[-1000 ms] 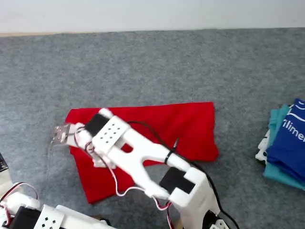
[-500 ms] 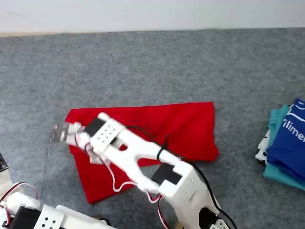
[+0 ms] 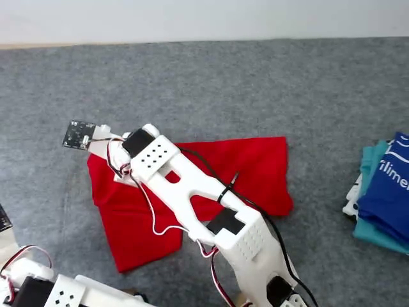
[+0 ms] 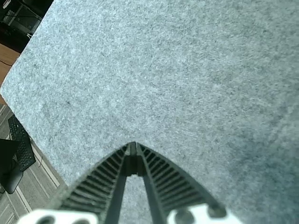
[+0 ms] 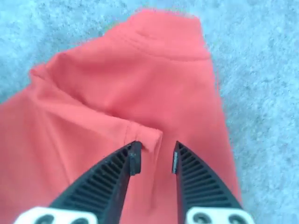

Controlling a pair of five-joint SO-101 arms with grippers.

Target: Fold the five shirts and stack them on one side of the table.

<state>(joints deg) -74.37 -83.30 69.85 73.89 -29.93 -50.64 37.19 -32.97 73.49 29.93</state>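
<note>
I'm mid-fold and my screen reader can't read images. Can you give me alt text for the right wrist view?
The right gripper hangs over the red shirt with its jaws a little apart and a small raised fold of fabric at their tips. The grey table shows beyond the shirt's far edges.

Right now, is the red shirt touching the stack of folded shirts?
Apart. The high view shows bare grey felt between the red shirt and the stack of folded shirts.
</note>
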